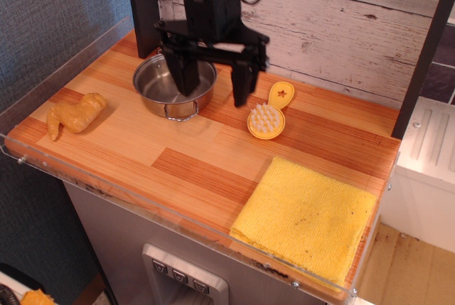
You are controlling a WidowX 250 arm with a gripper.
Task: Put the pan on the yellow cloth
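Note:
The shiny steel pan (169,88) sits at the back left of the wooden counter, one wire loop handle facing the front. The yellow cloth (307,220) lies flat at the front right corner. My black gripper (215,93) hangs open above the pan's right rim. Its left finger is over the pan's bowl and its right finger is outside the pan, above the counter. It holds nothing.
A round yellow-orange brush with a star handle (268,119) lies just right of the pan. A yellow chicken-shaped toy (75,114) lies at the left. A clear plastic rim (170,218) runs along the counter's front and left edges. A plank wall stands behind.

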